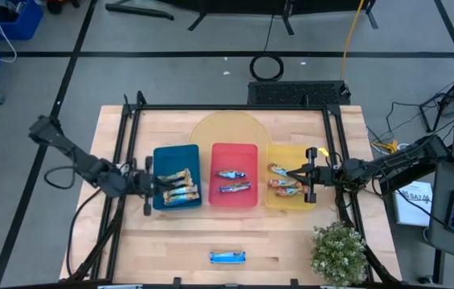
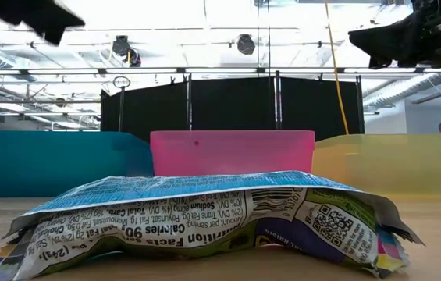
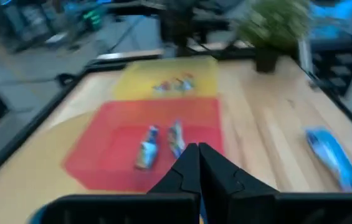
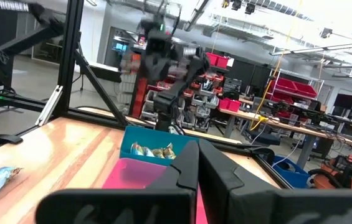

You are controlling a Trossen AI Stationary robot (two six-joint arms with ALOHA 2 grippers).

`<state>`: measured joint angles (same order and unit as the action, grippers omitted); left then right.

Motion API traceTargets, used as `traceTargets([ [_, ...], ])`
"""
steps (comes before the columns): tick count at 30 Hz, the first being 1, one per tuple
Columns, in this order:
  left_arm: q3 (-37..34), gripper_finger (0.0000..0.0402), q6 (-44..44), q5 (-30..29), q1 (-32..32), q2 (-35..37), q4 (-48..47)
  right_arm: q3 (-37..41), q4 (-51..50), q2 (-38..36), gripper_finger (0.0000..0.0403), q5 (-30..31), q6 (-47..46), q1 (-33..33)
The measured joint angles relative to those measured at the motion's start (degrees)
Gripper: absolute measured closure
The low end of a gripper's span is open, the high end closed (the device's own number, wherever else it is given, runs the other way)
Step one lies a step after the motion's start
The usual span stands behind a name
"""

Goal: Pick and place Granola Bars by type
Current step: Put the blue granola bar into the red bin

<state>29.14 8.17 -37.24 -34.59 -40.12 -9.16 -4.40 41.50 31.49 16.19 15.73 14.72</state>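
Observation:
Four tan-gold bars point(image 1: 180, 186) lie in the blue tray point(image 1: 162, 156). Two blue-white bars point(image 1: 233, 181) lie in the red tray point(image 1: 235, 150); they also show in the left wrist view point(image 3: 162, 143). Red-orange bars point(image 1: 283, 181) lie in the yellow tray point(image 1: 279, 201). One more blue-white bar point(image 1: 227, 257) lies flat on the table near its front edge, and fills the low view point(image 2: 204, 218). My left gripper point(image 1: 154, 185) is shut and empty above the blue tray's left edge. My right gripper point(image 1: 288, 174) is shut and empty above the yellow tray.
A potted plant point(image 1: 339, 253) stands at the table's near right corner. A round pale board point(image 1: 227, 128) lies under the trays' far side. A black frame point(image 1: 235, 107) runs around the table. Bare wood lies on both sides of the loose bar.

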Motion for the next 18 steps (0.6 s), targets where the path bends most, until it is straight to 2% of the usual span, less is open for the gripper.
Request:
traceTargets([
  [5, -12.47, 0.0397, -3.37, -2.64, -0.19, 4.68, 12.23, 0.0, 0.26, 0.02, 0.0403, 0.0, -0.01, 0.01],
  [7, -16.57, 0.0398, -5.04, -1.75, -0.22, 5.38, 16.5, 0.0, -0.12, 0.02, 0.0403, -0.01, 0.02, 0.01],
  [13, -28.1, 0.0398, -16.04, -0.31, -0.88, 5.38, 39.99, 0.0, -1.07, 0.12, 0.0403, 0.0, 0.34, 0.0],
  [18, -27.37, 0.0398, -18.29, 1.28, -0.96, 5.99, 38.21, 0.0, -2.08, 0.13, 0.0403, -0.02, 0.39, 0.0],
])
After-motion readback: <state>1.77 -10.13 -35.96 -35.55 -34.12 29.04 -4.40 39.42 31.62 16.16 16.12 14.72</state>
